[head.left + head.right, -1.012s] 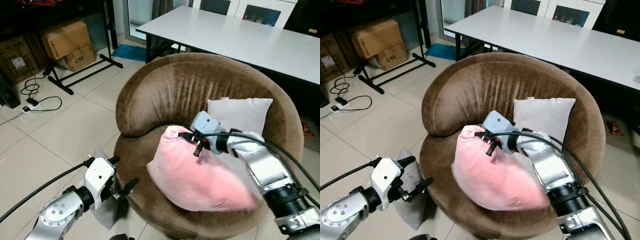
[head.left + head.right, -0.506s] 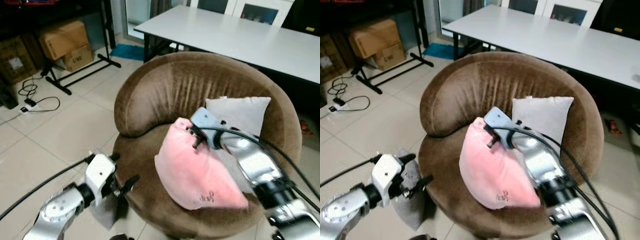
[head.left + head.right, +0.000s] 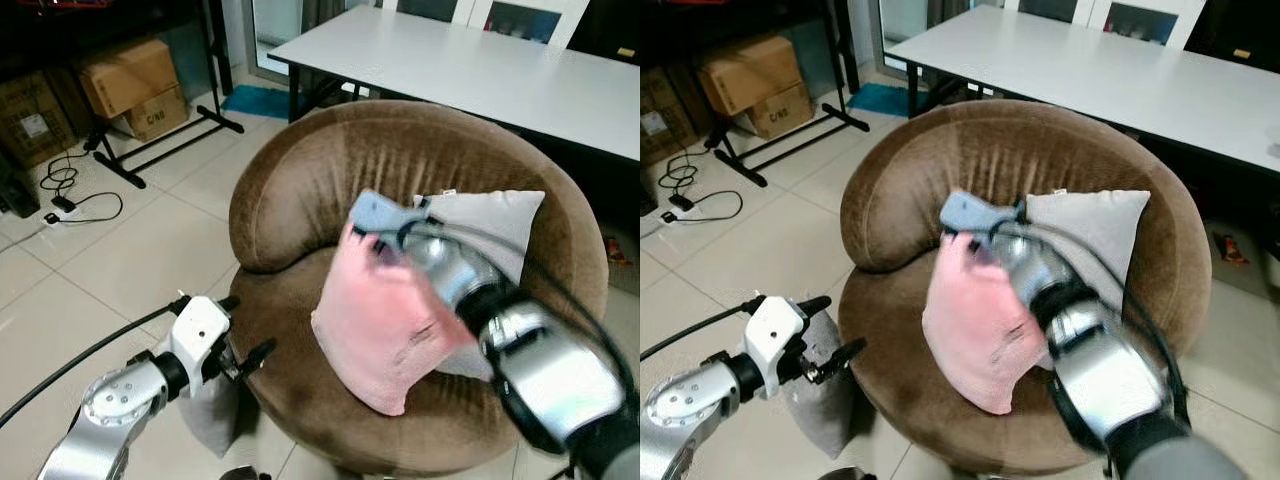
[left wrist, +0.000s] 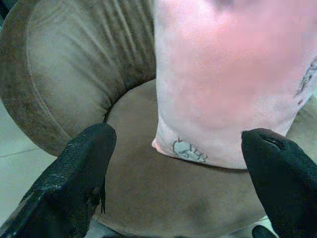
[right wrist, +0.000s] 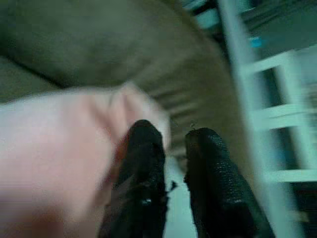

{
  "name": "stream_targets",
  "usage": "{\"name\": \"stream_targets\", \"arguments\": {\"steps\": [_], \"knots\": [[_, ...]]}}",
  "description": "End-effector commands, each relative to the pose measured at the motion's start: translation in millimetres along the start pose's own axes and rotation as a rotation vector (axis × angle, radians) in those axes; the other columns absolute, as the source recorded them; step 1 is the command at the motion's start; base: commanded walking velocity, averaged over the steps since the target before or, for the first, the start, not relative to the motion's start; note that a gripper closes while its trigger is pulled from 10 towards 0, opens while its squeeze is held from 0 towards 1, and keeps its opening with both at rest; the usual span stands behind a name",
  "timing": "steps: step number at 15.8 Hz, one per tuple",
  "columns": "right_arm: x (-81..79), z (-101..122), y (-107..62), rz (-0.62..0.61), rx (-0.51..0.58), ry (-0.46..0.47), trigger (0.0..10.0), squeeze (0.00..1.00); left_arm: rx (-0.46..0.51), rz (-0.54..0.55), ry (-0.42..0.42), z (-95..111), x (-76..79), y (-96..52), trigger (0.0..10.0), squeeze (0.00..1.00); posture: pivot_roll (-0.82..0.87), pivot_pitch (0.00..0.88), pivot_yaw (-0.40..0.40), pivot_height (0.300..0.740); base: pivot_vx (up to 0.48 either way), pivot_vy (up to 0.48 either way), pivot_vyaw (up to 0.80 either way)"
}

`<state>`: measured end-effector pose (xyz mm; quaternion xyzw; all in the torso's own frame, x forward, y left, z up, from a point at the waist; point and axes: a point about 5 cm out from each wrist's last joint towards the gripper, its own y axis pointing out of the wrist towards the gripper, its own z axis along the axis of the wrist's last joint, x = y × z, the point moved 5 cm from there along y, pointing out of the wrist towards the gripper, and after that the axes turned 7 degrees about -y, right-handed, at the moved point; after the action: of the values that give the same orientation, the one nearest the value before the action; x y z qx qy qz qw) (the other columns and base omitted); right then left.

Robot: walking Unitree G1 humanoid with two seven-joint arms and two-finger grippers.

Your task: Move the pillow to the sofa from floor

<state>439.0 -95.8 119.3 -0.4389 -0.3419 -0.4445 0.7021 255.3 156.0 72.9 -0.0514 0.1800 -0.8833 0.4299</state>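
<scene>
A pink pillow hangs upright over the seat of the round brown sofa, its lower corner near the seat's front. My right gripper is slightly open at the pillow's top corner, close to the backrest; in the right wrist view its fingers stand a little apart beside pink fabric. The right arm is blurred. My left gripper stands open low at the sofa's front left, holding nothing. In the left wrist view the fingers spread wide toward the pillow's bottom edge.
A grey pillow leans on the sofa's backrest at the right. Another grey cushion lies on the tiled floor under my left arm. A white table stands behind the sofa. Cardboard boxes, a black rack foot and cables lie at the left.
My right gripper has moved toward the backrest, pulling the pink pillow from lying flat to hanging upright. The left arm has barely moved.
</scene>
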Motion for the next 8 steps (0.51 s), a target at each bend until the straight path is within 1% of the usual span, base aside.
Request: {"name": "stream_targets", "arguments": {"steps": [1, 2, 3, 4, 5, 6, 7, 8], "knots": [[22.4, 1.2, 1.0, -0.093, -0.006, -0.094, 10.0, 1.0, -0.011, -0.005, 0.015, -1.8, -0.9, 0.9, 10.0, 0.0, -0.03, 0.0, -0.011, 0.74, 0.0, 0.0, 0.0], [27.0, 2.0, 1.1, -0.111, -0.007, -0.108, 10.0, 1.0, -0.012, -0.005, 0.017, -2.3, -1.3, 1.1, 10.0, 0.0, -0.03, 0.0, -0.011, 0.74, 0.0, 0.0, 0.0], [42.1, 0.6, 0.6, -0.157, -0.02, -0.123, 10.0, 1.0, -0.013, -0.004, 0.022, -2.5, -1.7, 2.3, 10.0, 0.0, -0.03, 0.0, -0.015, 0.74, 0.0, 0.0, 0.0], [54.8, -1.8, -0.5, -0.166, -0.017, 0.0, 10.0, 1.0, -0.004, 0.003, 0.024, -1.5, -1.9, 3.6, 10.0, 0.0, -0.02, 0.0, -0.023, 0.74, 0.0, 0.0, 0.0], [55.2, -1.7, -0.5, -0.156, -0.009, 0.044, 10.0, 1.0, 0.0, 0.009, 0.024, -1.1, -2.2, 4.0, 10.0, 0.0, -0.03, 0.0, -0.023, 0.74, 0.0, 0.0, 0.0], [48.7, -0.1, 0.0, -0.104, 0.022, 0.166, 10.0, 1.0, 0.008, 0.015, 0.02, -0.4, -2.3, 4.8, 10.0, 0.0, -0.03, 0.0, -0.024, 0.74, 0.0, 0.0, 0.0], [37.4, 2.6, 0.4, -0.035, 0.059, 0.281, 10.0, 1.0, 0.017, 0.021, 0.017, 0.5, -2.4, 5.9, 10.0, 0.0, -0.03, 0.0, -0.026, 0.74, 0.0, 0.0, 0.0], [27.7, 4.3, -0.6, 0.0, 0.103, 0.431, 10.0, 0.84, 0.036, 0.04, 0.007, 2.9, -3.9, 7.5, 10.0, 0.0, -0.03, 0.0, -0.029, 0.74, 0.0, 0.0, 0.0]]}}
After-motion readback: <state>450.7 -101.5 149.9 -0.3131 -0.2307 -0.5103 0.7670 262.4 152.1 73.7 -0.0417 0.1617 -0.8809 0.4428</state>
